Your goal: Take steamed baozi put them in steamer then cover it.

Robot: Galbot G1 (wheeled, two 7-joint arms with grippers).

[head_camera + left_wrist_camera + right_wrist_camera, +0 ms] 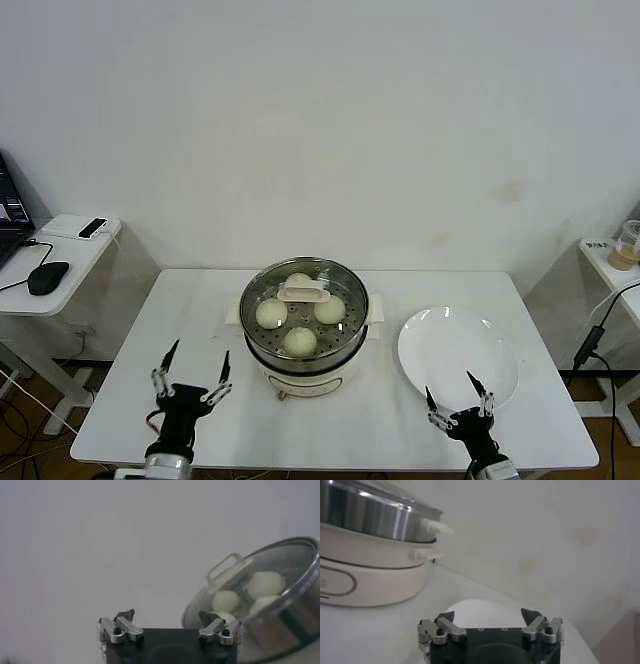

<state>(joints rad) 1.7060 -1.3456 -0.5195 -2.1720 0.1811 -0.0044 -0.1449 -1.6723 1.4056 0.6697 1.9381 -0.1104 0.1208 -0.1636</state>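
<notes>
Head view: covered steamer [305, 325] sits between the wide-open, empty left hand [196, 368] and right hand [452, 392].

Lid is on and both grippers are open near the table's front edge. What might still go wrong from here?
1. The lid is glass and rests loose on the steamer; a nudge to the steamer may shift it.
2. The right gripper hovers over the plate's near rim; dropping lower may clip or tip the plate.
3. The left gripper stands beside the steamer; swinging toward it may knock the base.
</notes>
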